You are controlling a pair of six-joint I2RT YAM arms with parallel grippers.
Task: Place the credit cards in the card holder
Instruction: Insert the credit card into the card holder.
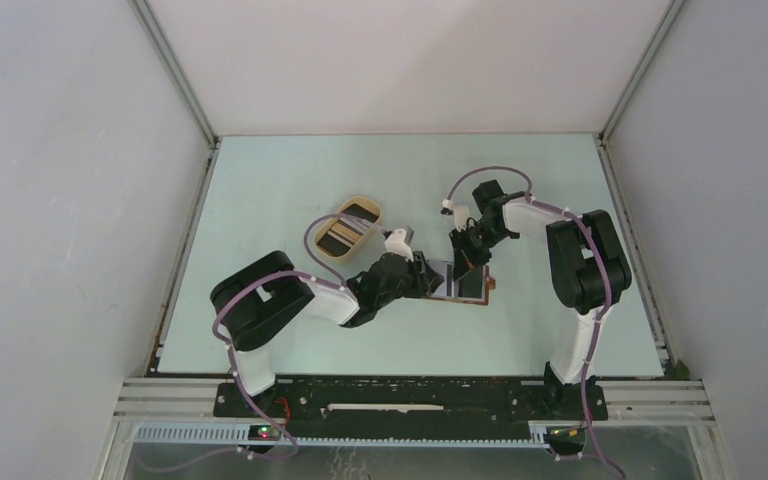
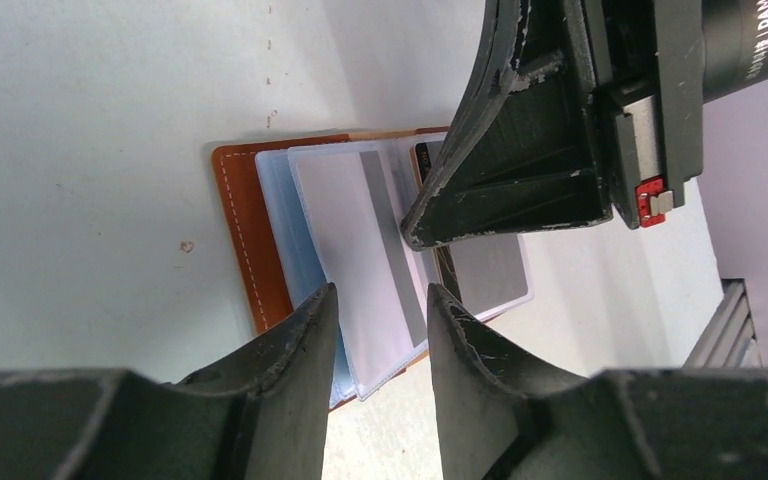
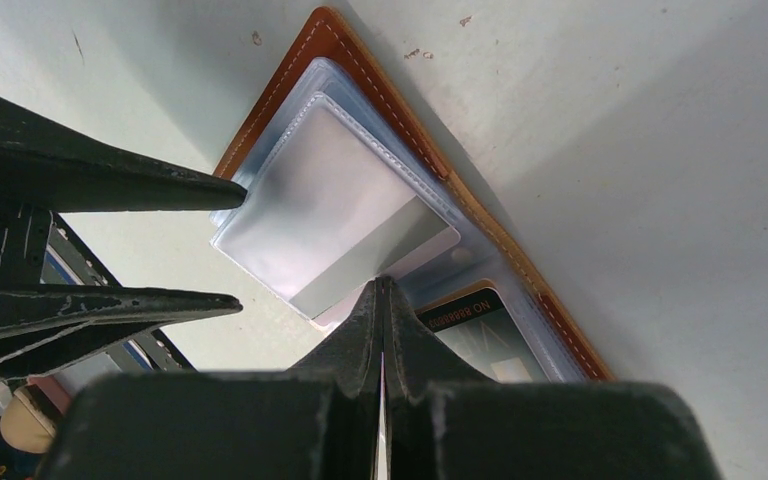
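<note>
The card holder (image 1: 474, 290) lies open on the table, with brown leather (image 2: 243, 230) and clear sleeves. A white card with a grey stripe (image 3: 335, 215) sits in the top sleeve and also shows in the left wrist view (image 2: 360, 250). A dark card (image 3: 478, 325) sits in a sleeve beneath. My right gripper (image 3: 381, 283) is shut, its tip touching the striped card's edge. A thin pale sliver shows between its pads; I cannot tell what it is. My left gripper (image 2: 380, 293) is partly open at the sleeves' near edge. The two grippers (image 1: 432, 278) (image 1: 463, 262) meet at the holder.
An oval tan tray (image 1: 362, 207) stands behind and left of the holder with more cards (image 1: 339, 233) in it. Grey walls enclose the table on three sides. The right gripper's fingers (image 2: 505, 180) are close beside the left gripper.
</note>
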